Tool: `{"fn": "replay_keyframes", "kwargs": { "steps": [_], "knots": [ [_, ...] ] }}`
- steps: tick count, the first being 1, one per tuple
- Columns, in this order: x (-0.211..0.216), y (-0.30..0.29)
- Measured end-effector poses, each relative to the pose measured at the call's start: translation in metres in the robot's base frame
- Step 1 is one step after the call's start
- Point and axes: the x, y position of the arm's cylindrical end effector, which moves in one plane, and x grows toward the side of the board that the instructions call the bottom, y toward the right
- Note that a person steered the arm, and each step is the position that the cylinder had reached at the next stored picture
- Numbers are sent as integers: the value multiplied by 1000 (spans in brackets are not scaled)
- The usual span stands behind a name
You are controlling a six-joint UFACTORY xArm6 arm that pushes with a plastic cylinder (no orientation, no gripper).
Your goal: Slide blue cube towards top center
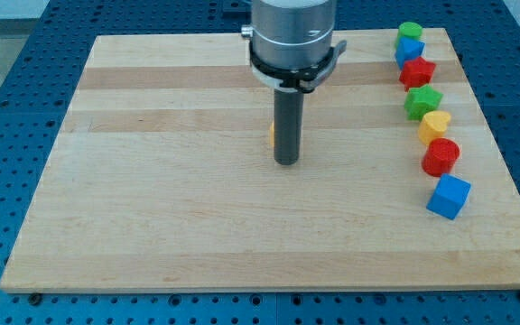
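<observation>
The blue cube [448,197] near the board's right edge looks light, rigid (likely slippery); the tip [286,162], mid-board and gripperless, should push its lower-right face.

A wooden table [152,217] is lying over a blue perforated surface [7,54]. Down the right side of the frame are sitting a green cylinder [411,32], red star [417,72], green star [422,101], yellow heart [436,125] and red cylinder [441,156]. A yellow block [271,135], mostly hidden, is peeking out at the centre.
</observation>
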Motion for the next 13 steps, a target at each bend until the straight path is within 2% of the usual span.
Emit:
{"fn": "replay_keyframes", "kwargs": {
  "steps": [2,3,5,6,7,9,13],
  "knots": [
    [90,14],
    [113,54],
    [112,162],
    [111,202],
    [98,218],
    [47,192],
    [42,141]
  ]
}}
